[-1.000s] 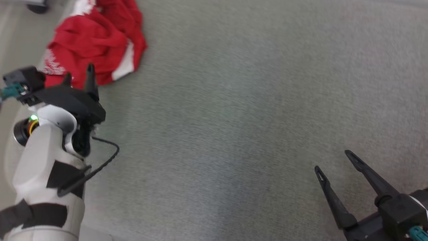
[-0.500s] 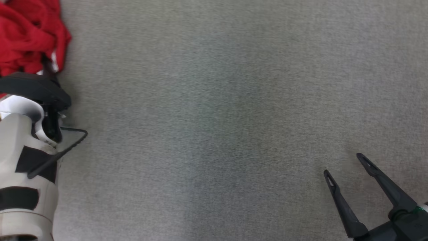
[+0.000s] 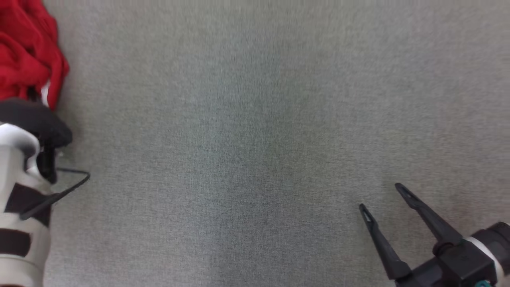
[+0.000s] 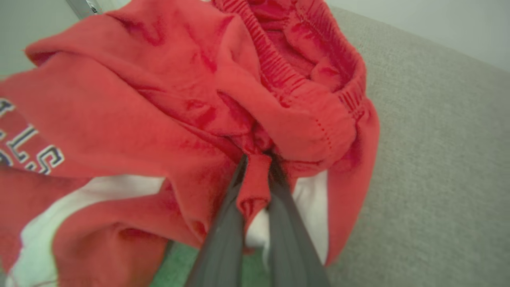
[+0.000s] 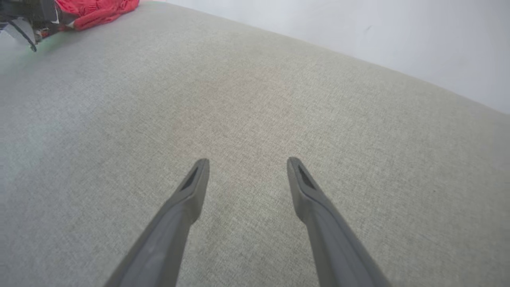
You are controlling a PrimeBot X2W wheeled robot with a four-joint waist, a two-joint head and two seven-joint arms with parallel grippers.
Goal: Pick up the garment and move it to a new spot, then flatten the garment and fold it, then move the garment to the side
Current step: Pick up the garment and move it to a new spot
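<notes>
The garment (image 4: 167, 103) is a crumpled red piece with white panels, printed letters and a ribbed waistband; it lies bunched at the head view's upper left edge (image 3: 28, 59) and at the right wrist view's top left (image 5: 97, 10). In the left wrist view my left gripper (image 4: 257, 159) is shut on a red fold of the garment, the cloth pinched between its two dark fingers. My left forearm (image 3: 20, 191) stands at the head view's left edge, just below the garment. My right gripper (image 3: 382, 199) hovers open over bare cloth at the lower right, its fingers (image 5: 191, 187) spread apart with nothing between them.
A grey fabric surface (image 3: 255, 139) spreads wide between the two arms. Its far edge meets a pale wall (image 5: 358, 36). A black cable (image 3: 67, 185) loops off my left forearm.
The head view has swung right, so the garment and left arm now sit at its left edge. My left gripper, open a second ago, has shut on a fold of the garment. The right gripper stays open.
</notes>
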